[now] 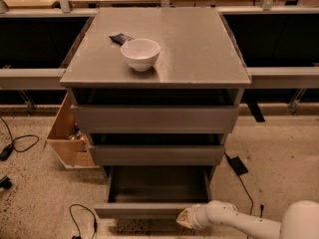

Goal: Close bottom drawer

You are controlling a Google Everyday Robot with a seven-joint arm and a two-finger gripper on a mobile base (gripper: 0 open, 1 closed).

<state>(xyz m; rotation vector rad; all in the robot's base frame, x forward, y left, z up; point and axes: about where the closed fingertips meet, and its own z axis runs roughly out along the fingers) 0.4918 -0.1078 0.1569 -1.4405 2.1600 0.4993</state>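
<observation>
The bottom drawer (149, 210) is standing still open under the grey cabinet (199, 49), already partly pushed in; the gripper (187, 217) is resting against its front's right end, whether open or closed I cannot tell

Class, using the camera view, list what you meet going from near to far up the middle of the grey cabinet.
hand at the bottom drawer's front edge → bottom drawer, open → middle drawer → top drawer → white bowl on the cabinet top → small dark packet behind it.
</observation>
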